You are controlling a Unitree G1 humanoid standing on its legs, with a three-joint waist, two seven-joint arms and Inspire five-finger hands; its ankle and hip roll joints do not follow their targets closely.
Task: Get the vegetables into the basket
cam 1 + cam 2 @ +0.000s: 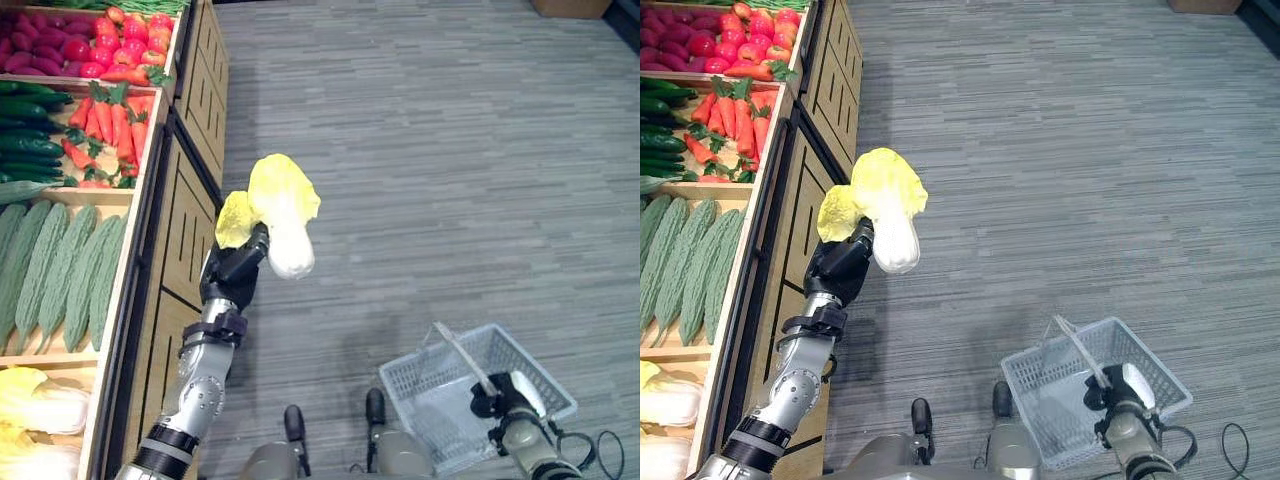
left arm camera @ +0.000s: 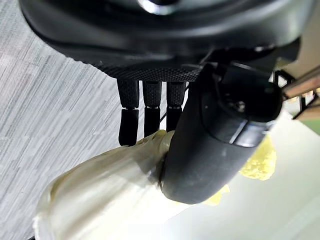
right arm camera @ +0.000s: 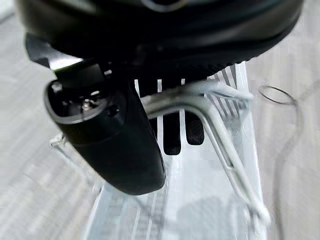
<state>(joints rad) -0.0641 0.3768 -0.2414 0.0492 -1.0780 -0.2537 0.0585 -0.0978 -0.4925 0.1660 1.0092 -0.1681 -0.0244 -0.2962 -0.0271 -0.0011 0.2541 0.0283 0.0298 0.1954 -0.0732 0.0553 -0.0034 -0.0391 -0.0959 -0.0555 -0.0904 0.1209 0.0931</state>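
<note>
Left eye view: the left hand (image 1: 236,272) is gripping a napa cabbage (image 1: 283,212) aloft beside the produce shelf (image 1: 150,200), at ten o'clock from the basket (image 1: 447,399).

Left wrist view: thumb and fingers (image 2: 129,112) are clamping the cabbage's pale stalk.

Right wrist view: the right hand (image 3: 150,125) is curling around the basket handle (image 3: 210,112), holding it.
</note>
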